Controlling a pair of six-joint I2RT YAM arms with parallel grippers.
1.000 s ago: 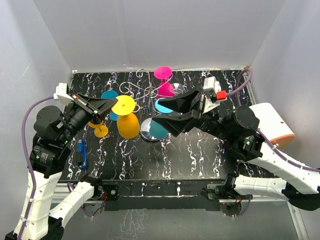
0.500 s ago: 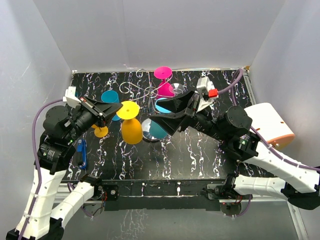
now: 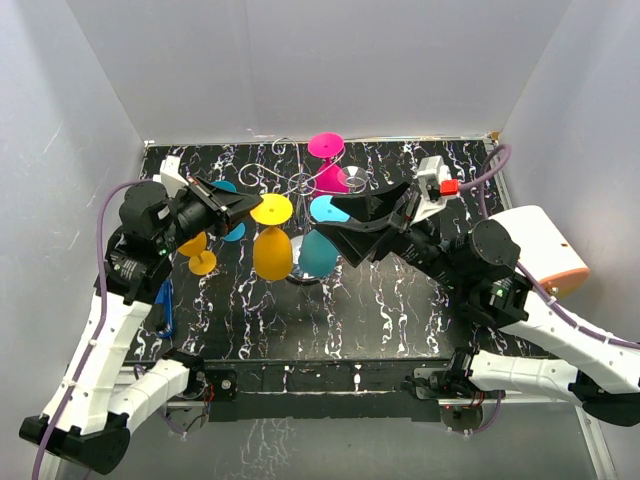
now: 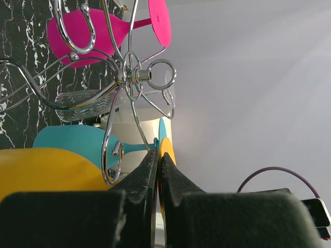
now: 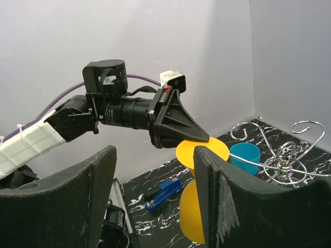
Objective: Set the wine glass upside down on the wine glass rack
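My left gripper [image 3: 256, 207] is shut on the foot of a yellow wine glass [image 3: 272, 254] and holds it upside down in the air, bowl down. The glass hangs just left of the wine glass rack [image 3: 300, 185], a silver wire stand. In the left wrist view the jaws [image 4: 159, 155] pinch the yellow foot [image 4: 167, 149] beside a curled rack arm [image 4: 135, 75]. My right gripper [image 3: 340, 228] is open and empty, just right of the rack. The right wrist view shows the yellow foot [image 5: 202, 151] and bowl [image 5: 190, 213] past its open fingers.
A pink glass [image 3: 328, 178] and a teal glass [image 3: 318, 254] hang on the rack. Another teal glass [image 3: 232, 231] and a small orange glass [image 3: 200, 262] are at the left. A blue stapler [image 3: 165, 306] lies near the left edge. A white and orange object [image 3: 545, 250] sits at the right.
My left gripper has carried the yellow glass to the right, closer to the rack. My right arm has shifted slightly right and stays open.
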